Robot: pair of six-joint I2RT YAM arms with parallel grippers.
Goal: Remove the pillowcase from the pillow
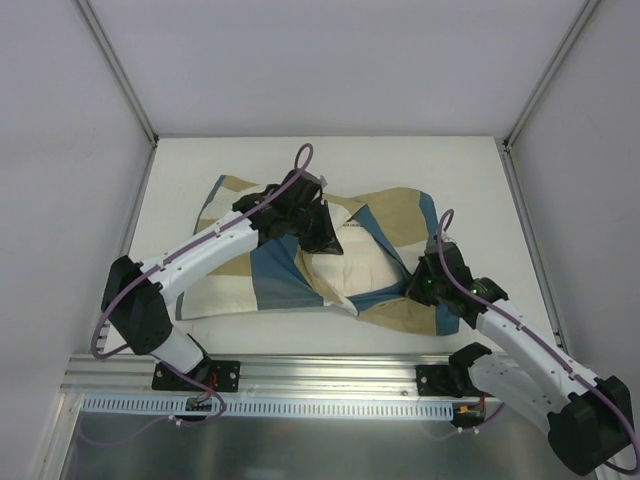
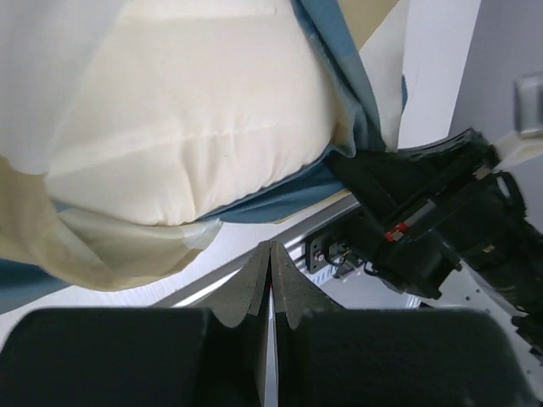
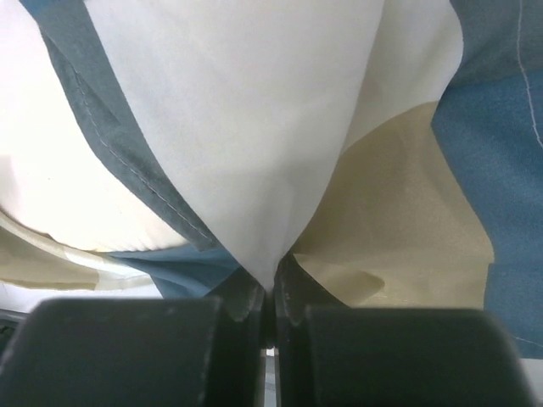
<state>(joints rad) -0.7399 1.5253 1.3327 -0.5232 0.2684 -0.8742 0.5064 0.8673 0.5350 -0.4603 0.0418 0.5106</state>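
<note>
The pillowcase [image 1: 275, 275], checked in blue, tan and cream, lies rumpled across the middle of the table. Its opening is spread, and the plain cream pillow [image 1: 352, 265] shows inside it. My left gripper [image 1: 327, 238] is shut and empty, hovering by the pillow's far left part. In the left wrist view the pillow [image 2: 195, 136] bulges out of the blue-edged pillowcase [image 2: 344, 93], beyond my left gripper [image 2: 270, 248]. My right gripper [image 1: 417, 286] is shut on the pillowcase at its near right side. The right wrist view shows a cream fold of the pillowcase [image 3: 254, 127] pinched in the right gripper [image 3: 270, 288].
An aluminium rail [image 1: 320, 375] runs along the table's near edge, with both arm bases on it. White enclosure walls stand on the left, right and far sides. The right arm [image 2: 424, 229] shows close by in the left wrist view.
</note>
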